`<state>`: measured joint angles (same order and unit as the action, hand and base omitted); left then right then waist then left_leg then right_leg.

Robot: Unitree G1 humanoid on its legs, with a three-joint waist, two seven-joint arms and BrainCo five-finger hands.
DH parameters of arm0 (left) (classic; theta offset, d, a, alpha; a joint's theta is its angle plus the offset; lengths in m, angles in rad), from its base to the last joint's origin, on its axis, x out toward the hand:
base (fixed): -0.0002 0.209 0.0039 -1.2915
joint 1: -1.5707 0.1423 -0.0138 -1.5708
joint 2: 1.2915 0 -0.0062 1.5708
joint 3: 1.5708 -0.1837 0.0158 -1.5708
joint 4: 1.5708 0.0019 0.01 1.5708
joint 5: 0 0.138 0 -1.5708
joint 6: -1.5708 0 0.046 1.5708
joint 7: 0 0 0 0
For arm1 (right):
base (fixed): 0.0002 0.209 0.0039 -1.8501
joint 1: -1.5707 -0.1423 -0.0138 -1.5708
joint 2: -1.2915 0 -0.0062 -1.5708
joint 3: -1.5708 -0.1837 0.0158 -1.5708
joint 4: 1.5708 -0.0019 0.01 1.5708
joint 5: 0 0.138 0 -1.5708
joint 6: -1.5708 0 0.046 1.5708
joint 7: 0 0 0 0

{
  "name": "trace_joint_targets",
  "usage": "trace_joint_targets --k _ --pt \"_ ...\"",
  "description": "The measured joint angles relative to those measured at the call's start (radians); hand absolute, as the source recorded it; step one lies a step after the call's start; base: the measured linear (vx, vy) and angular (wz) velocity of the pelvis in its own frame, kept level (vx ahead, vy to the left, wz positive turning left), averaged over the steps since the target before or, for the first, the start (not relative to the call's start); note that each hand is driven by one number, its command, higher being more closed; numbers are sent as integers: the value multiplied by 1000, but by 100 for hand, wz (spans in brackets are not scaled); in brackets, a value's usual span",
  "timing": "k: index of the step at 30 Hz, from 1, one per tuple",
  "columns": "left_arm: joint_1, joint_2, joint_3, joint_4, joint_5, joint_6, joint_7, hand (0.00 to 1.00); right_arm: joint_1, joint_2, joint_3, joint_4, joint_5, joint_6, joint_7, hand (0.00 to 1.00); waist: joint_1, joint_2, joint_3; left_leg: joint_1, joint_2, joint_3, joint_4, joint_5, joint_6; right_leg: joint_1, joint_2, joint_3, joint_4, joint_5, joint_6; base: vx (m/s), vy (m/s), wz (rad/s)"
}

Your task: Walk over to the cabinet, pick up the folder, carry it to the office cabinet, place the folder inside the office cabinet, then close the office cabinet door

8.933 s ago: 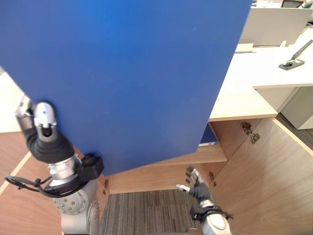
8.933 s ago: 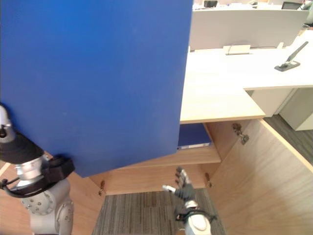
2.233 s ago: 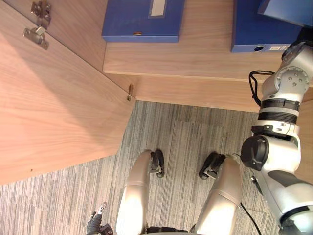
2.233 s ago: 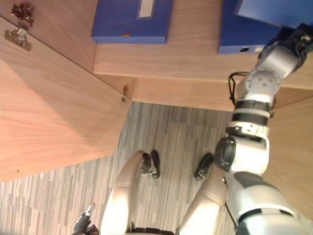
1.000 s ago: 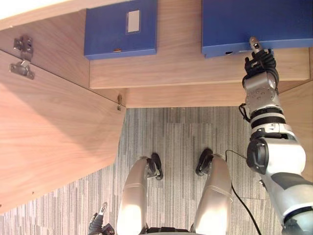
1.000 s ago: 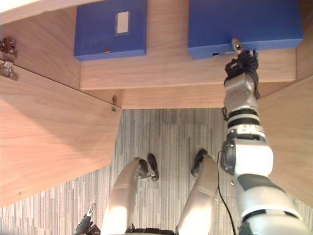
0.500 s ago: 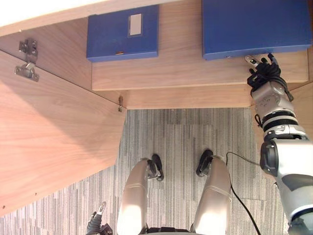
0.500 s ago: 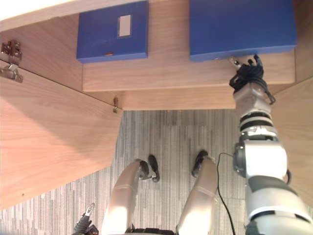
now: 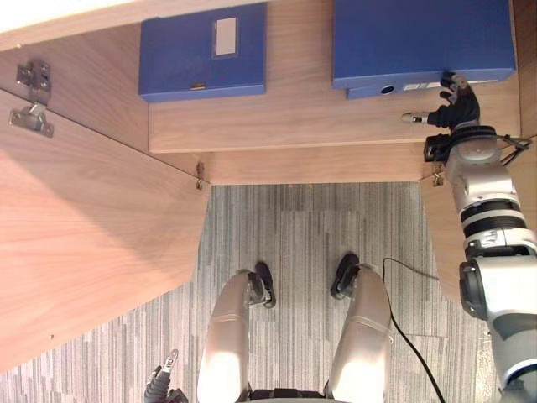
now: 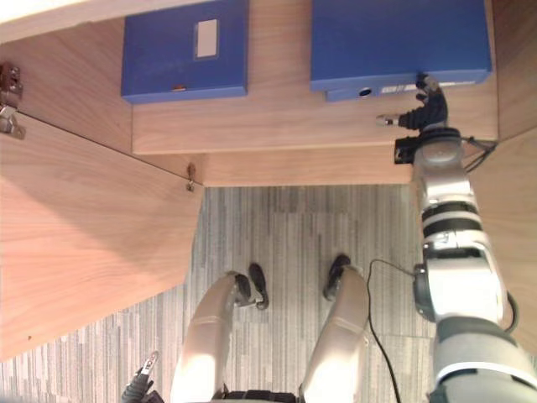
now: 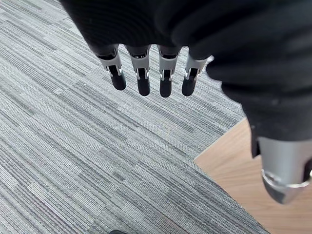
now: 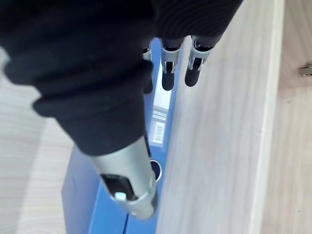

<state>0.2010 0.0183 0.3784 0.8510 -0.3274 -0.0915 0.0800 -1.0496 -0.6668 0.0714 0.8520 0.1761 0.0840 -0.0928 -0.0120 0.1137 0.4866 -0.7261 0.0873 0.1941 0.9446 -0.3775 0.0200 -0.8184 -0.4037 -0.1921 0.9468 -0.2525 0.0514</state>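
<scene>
Folder [image 9: 419,38] lies in the office cabinet, far right on the shelf [image 9: 294,113], atop another blue folder [image 9: 394,87]; our right hand [image 9: 456,105] has released it but is still at its front edge, fingers straight; our left hand [image 11: 146,73] hangs relaxed; we judge pushing the folder further in comes next.

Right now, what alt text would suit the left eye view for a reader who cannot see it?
The right robot hand, fingers straight, reaches to the front edge of two stacked blue folders on the open office cabinet's wooden shelf. A third blue folder lies further left, and the cabinet door stands open over grey carpet.
</scene>
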Motion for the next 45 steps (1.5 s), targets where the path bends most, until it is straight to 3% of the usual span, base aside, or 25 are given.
trace_joint_targets --k 4,8,12,16,22,28,30,33,36,38,41,45 --pt "8 8 0 0 0 -9 -1 0 -5 -27 14 -18 1 -4 8 0 1 -25 0 0 0 1 -4 0 0 0 -1 -1 -4 1 1 0 0 0" --pt "9 8 0 -2 -1 -14 -1 0 -21 -60 58 -38 -29 -4 29 0 0 -29 2 -1 0 4 -8 0 1 0 -1 -2 -12 5 4 0 0 0" --pt "20 8 0 -40 -1 -15 -11 0 -22 -80 124 -100 -234 -4 76 0 -2 -36 6 0 0 5 -13 0 1 1 -2 -5 -17 6 4 0 0 0" --pt "20 12 1 -45 0 -15 -23 0 -22 -83 128 -122 -317 -4 98 0 -2 -40 9 0 -2 4 -16 0 1 4 -5 -10 -19 6 4 3 8 1" --pt "20 14 2 -45 0 -15 -30 0 -36 -108 110 -110 -312 -4 88 0 -1 -41 9 -4 -8 1 -16 0 2 5 -13 -16 -19 6 4 3 38 4" --pt "20 14 2 -46 -1 -15 -29 0 -60 -107 61 -126 -264 -2 20 0 -1 -41 9 -5 -11 0 -16 1 4 5 -17 -16 -19 6 4 0 0 0" --pt "20 14 2 -48 -1 -15 -29 0 -46 -88 26 -231 -233 7 3 0 -7 -42 9 -5 -11 1 -16 1 4 5 -16 -16 -20 6 4 0 0 0" --pt "17 15 2 -77 0 -17 -22 0 25 -52 -62 -529 -233 5 -40 0 -8 -43 10 -5 -4 0 -17 2 3 4 -4 -18 -23 7 5 0 0 -3" --pt "15 14 2 -96 1 -21 -10 0 148 26 -192 -833 -266 7 -163 0 -6 -44 10 -4 0 0 -18 2 3 7 2 -19 -27 8 7 0 0 0" --pt "15 14 2 -109 7 -22 0 0 221 80 -226 -943 -341 18 -221 0 -6 -45 11 4 2 0 -21 -1 2 17 1 -20 -37 10 8 0 11 -6" --pt "15 14 2 -135 18 -23 7 0 367 173 -188 -1074 -441 33 -256 0 -14 -49 13 36 5 6 -37 -1 2 47 8 -21 -57 15 8 10 36 -10" --pt "15 17 4 -159 38 -30 7 0 472 253 -18 -1106 -516 -6 -215 0 -13 -48 12 48 9 14 -50 0 1 51 16 -20 -67 19 7 24 19 -7"
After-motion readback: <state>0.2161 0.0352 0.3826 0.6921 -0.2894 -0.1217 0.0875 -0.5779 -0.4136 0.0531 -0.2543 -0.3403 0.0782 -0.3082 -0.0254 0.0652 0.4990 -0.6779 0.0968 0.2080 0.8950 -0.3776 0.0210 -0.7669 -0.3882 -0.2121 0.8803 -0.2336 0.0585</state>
